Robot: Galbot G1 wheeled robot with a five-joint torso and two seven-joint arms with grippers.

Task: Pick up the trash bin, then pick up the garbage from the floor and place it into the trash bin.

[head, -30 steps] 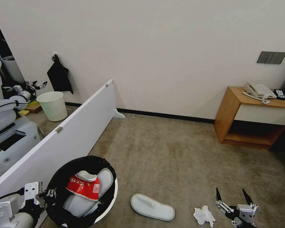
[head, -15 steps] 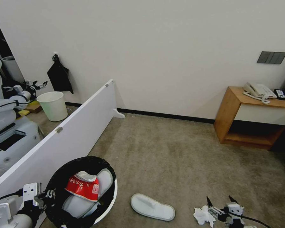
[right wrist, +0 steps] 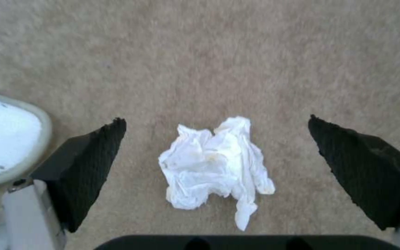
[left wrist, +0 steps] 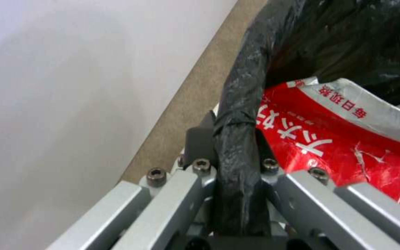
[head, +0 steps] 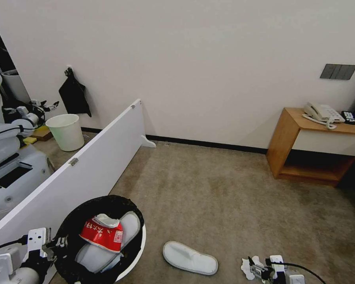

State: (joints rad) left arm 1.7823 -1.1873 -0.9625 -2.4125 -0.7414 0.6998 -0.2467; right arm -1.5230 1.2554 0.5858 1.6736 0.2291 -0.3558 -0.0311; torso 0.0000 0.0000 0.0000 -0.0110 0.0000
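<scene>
White tissue (right wrist: 216,163) lies crumpled on beige carpet (head: 225,197), centred between the wide-spread fingers (right wrist: 89,166) of the right gripper (right wrist: 216,173), empty and poised directly above; slipper (head: 190,258) just beside, on the bin side. Black-lined bin (head: 102,236) hangs from the left gripper (left wrist: 234,166), clamped tight on the bagged rim, with another slipper and a red packet (head: 102,234) already inside. Likely pitfalls: closing too high and catching only a loose corner, or snagging carpet pile.

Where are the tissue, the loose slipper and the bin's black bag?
tissue (right wrist: 214,163), right wrist view, crumpled middle.
slipper (head: 190,258), head view, middle of its upper.
black bag (left wrist: 239,139), left wrist view, folded rim.
</scene>
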